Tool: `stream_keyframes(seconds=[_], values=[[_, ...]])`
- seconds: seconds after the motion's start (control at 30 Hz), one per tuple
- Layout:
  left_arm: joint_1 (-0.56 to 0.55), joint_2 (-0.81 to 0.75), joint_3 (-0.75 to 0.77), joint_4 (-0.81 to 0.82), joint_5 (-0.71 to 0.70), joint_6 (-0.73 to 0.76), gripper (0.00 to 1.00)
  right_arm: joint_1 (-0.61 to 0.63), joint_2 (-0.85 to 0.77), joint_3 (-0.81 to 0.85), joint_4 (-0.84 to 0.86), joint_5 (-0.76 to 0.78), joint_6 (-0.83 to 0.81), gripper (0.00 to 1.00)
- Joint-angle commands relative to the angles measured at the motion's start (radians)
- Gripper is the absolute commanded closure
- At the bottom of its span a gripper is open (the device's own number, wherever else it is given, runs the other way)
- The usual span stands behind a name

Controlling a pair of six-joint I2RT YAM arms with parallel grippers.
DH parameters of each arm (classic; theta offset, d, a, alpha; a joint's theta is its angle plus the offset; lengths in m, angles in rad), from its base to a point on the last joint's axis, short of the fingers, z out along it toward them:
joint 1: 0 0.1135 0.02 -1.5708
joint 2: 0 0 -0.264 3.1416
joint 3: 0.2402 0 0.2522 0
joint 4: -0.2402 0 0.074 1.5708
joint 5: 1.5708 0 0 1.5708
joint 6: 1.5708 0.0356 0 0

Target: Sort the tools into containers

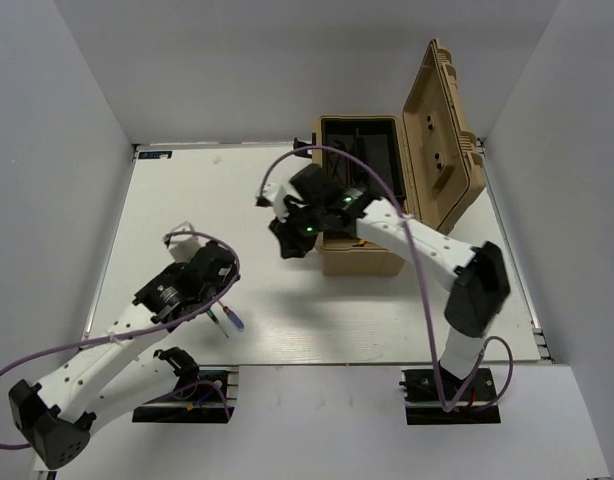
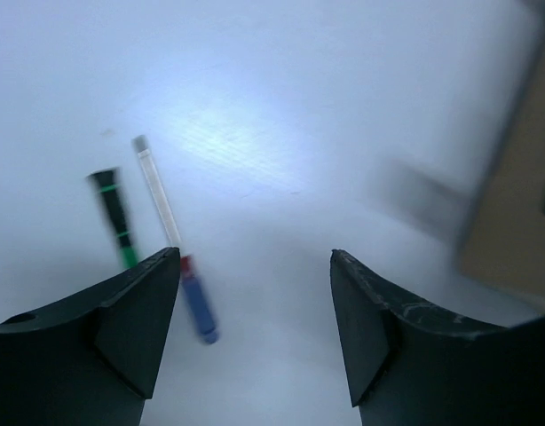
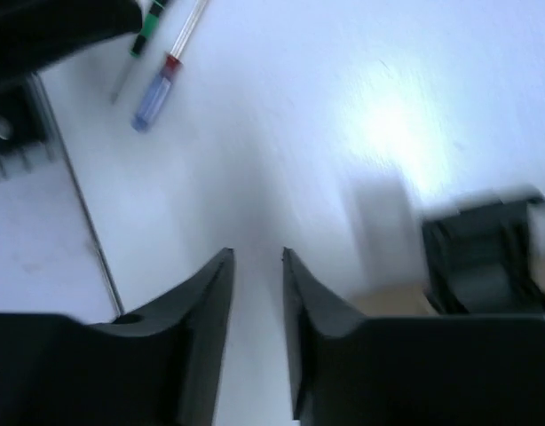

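Two fingers of the left claw (image 2: 255, 257) stand spread wide with nothing between them, over the bare worktop (image 2: 281, 115). Just inside the finger on the left of the wrist view lies the blue-handled screwdriver (image 2: 170, 229). Its blue grip is nearest the claw, with a red collar above it and a pale thin shaft running straight away from the fingertips. Just beyond it, further out on the same side, the green-handled screwdriver (image 2: 117, 222) lies almost parallel but reversed. Its capped end points away from the claw and its shaft is hidden under the finger.

Both tools look light, stiff and thin, and their smooth round handles would likely roll or slip under a poor pinch. The best hold is probably across the handle at right angles to the long axis, close to the collar, with one tool taken at a time because they lie so close together.

The right claw (image 3: 256, 253) is drawn nearly together, leaving a narrow empty gap, and hangs over the worktop well apart from both screwdrivers. Beside it stands the tan toolbox (image 1: 362, 262) with its lid raised.
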State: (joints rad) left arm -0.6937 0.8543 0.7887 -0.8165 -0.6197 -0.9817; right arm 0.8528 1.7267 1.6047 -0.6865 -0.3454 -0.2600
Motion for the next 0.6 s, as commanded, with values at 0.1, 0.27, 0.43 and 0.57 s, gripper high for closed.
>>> stream_keyframes(seconds=[0.1,0.27,0.43,0.57], values=[[0.002,-0.248,0.078,-0.456,-0.201,-0.291,0.20,0.143,0.249,0.227,0.007,0.032,0.248,0.52],[0.002,-0.418,0.052,-0.386,-0.221,-0.114,0.23,0.241,0.431,0.375,0.011,0.109,0.326,0.52],[0.002,-0.547,0.029,-0.314,-0.230,-0.006,0.23,0.311,0.524,0.411,0.027,0.218,0.335,0.51],[0.002,-0.597,0.029,-0.314,-0.250,0.014,0.23,0.360,0.565,0.429,0.031,0.305,0.331,0.48]])
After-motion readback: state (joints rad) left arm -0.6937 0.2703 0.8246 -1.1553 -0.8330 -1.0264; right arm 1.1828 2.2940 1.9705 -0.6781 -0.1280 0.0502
